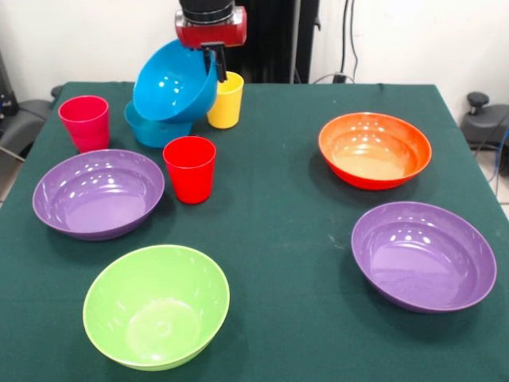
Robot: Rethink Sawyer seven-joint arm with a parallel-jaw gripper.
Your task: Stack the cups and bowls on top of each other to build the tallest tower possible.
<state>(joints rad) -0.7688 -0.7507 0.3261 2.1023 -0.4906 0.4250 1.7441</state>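
gripper (215, 65) clamped on the rim of the deep blue bowl (173, 82), held tilted with its open side toward the camera, low over the smaller blue bowl (151, 131); whether touching it, cannot tell. landmark: red cup (190, 168), upright on the green cloth table (286, 239). just behind and left of red cup, the two blue bowls. behind and slightly right, yellow cup (227, 101). far left and behind, pink-magenta cup (85, 122). just left, almost touching, one purple bowl (97, 193). in front, lime green bowl (157, 305). well right, orange bowl (374, 150). right and forward, second purple bowl (424, 255). no tower built.
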